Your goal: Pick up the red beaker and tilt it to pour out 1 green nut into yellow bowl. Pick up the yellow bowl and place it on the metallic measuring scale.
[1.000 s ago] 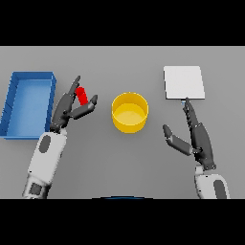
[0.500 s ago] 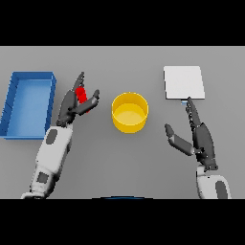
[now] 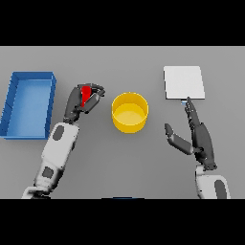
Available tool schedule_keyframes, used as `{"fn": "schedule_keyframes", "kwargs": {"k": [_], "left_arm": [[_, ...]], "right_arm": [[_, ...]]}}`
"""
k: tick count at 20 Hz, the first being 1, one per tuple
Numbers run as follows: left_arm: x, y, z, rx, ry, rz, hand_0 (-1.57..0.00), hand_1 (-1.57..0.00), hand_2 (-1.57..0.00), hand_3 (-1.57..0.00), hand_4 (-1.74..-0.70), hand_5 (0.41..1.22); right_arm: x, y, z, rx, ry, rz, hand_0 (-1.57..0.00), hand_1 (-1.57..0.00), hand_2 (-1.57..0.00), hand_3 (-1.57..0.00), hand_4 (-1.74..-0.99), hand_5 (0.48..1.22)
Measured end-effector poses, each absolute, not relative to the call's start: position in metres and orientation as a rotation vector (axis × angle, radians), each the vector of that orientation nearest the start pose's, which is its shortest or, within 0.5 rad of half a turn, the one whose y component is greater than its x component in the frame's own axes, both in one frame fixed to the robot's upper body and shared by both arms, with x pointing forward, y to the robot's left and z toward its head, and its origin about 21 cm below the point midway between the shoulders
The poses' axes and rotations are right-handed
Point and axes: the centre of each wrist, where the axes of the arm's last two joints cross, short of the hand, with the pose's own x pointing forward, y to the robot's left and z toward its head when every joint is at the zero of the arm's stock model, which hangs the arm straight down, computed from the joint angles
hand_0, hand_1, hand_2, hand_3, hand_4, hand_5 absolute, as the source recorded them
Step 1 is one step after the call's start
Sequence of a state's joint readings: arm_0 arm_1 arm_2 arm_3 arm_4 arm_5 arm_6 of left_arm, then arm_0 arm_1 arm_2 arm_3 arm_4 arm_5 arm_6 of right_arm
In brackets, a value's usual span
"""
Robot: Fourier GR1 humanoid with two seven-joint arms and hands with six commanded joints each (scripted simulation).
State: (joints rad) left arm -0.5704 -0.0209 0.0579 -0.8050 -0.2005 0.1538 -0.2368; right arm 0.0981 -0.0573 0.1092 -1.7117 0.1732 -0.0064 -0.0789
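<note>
red beaker [image 3: 85,94] sits clamped in the left hand [image 3: 79,103], just left of the yellow bowl [image 3: 129,112]. right hand [image 3: 198,136] waits near the scale [image 3: 183,82], fingers straight. grasp looks made; next, carry right and tilt over the bowl.

Smooth, plastic-looking things on my matt grey worktop [image 3: 122,62]

The red beaker [image 3: 86,94], yellow bowl [image 3: 129,112] and blue tray [image 3: 28,104] look like smooth matt plastic; the scale [image 3: 183,82] reads pale, flat metal; my dark fingers [image 3: 190,111] seem faintly glossy.
</note>
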Motion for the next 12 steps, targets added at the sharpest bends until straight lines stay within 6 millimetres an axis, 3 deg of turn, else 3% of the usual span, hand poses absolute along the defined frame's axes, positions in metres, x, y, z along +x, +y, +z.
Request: {"fn": "schedule_keyframes", "kwargs": {"k": [1,5,8,12], "left_arm": [[0.366,0.164,-0.031,0.124,-1.591,-0.266,-1.4,-1.41,-1.42,-1.36,-1.54,1.174],[0.367,0.167,-0.026,0.027,-1.61,-0.189,-1.5,-1.5,-1.51,-1.48,-1.66,1.15],[0.374,0.172,-0.006,-0.018,-1.661,-0.151,-1.54,-1.54,-1.54,-1.53,-1.7,1.135],[0.378,0.175,0.019,-0.019,-1.7,-0.223,-1.56,-1.56,-1.56,-1.55,-1.72,1.13]], "right_arm": [[0.223,-0.223,0.014,-0.119,-1.708,0.235,0.0,0.0,0.0,0.0,-1.255,0.644],[0.222,-0.224,0.012,-0.127,-1.695,0.243,0.0,0.0,0.0,0.0,-1.246,0.644],[0.221,-0.227,0.013,-0.135,-1.715,0.25,0.0,0.0,0.0,0.0,-1.233,0.644],[0.22,-0.222,0.013,-0.142,-1.728,0.256,0.0,0.0,0.0,0.0,-1.219,0.653]]}}
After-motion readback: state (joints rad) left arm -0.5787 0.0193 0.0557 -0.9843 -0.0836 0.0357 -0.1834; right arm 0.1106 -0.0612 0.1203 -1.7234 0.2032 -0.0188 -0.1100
